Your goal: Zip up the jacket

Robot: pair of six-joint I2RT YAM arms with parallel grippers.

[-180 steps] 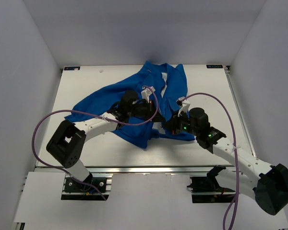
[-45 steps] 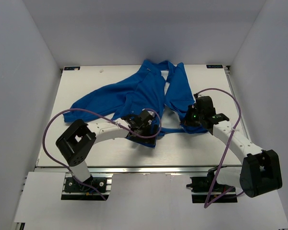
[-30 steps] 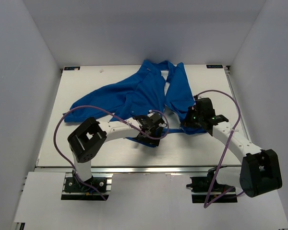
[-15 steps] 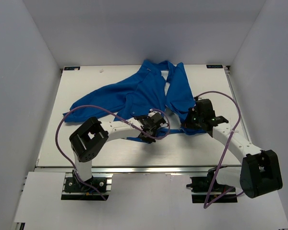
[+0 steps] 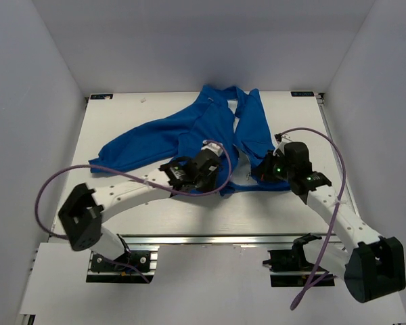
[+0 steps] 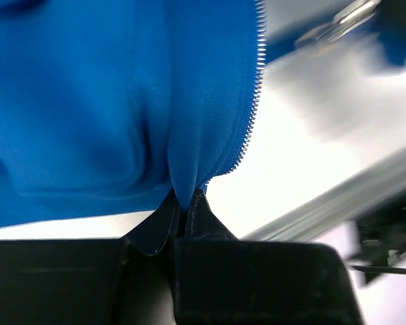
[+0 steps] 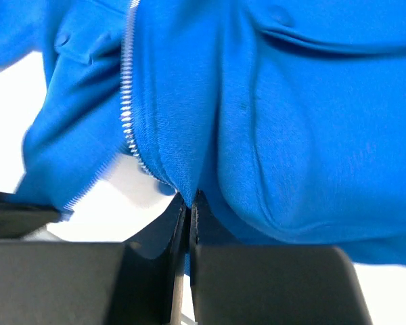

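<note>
1. Lying spread on the white surface, the jacket has its collar end toward the far side and its hem toward you. One sleeve stretches out to the left.
2. You can see that the front is unzipped: the two panels lie side by side with a narrow gap down the middle.
3. Your left hand sits at the near hem of the left panel. In the left wrist view its fingers are pressed together on a thin fold of blue fabric. The fold is just beside a row of silver zipper teeth running along the panel's edge.
4. Your right hand sits at the near hem of the right panel. In the right wrist view its fingers are clamped on a pinch of the same fabric, with another row of teeth just left of the grip.
5. Your two hands are near each other but apart, and a thin strip of blue hem runs between them.
6. You cannot make out the bright metallic shape at the upper right of the left wrist view, because it is too blurred.
</note>
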